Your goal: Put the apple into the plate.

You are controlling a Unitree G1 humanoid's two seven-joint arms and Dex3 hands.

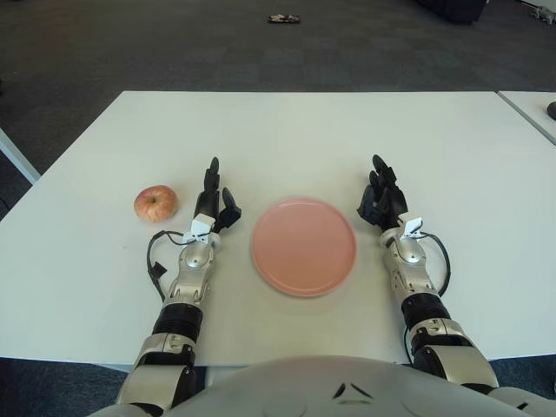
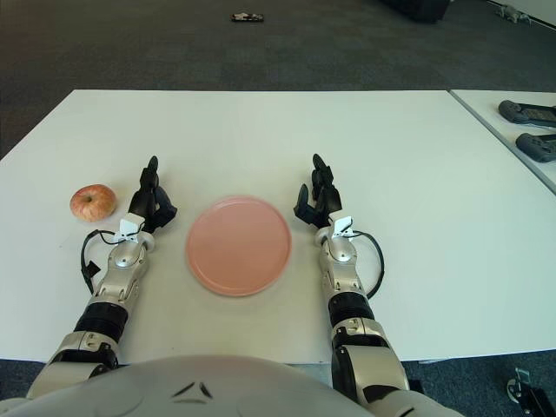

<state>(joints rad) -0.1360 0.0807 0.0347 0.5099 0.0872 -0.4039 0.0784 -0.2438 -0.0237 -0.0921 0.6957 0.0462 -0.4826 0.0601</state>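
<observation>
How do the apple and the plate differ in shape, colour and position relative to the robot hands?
The apple is round and bulky; the plate is flat and much wider. The apple is mottled red and yellow; the plate is plain pink. The apple lies outside the left robot hand, on its left; the plate lies between that hand and the right robot hand. Both rest on the white table, touched by neither hand.

Before me stretches a white table [image 1: 287, 130], its far edge running straight across my view. Beyond it lies dark grey carpet [image 1: 174, 43], laid in faint square tiles. A small dark object [image 1: 283, 18] sits on that floor, too far off to identify. To my right, a second white table [image 2: 508, 117] stands just beside mine, a narrow gap between them. Two black controllers [image 2: 528, 111] rest on it. Even, soft light falls across everything.
</observation>
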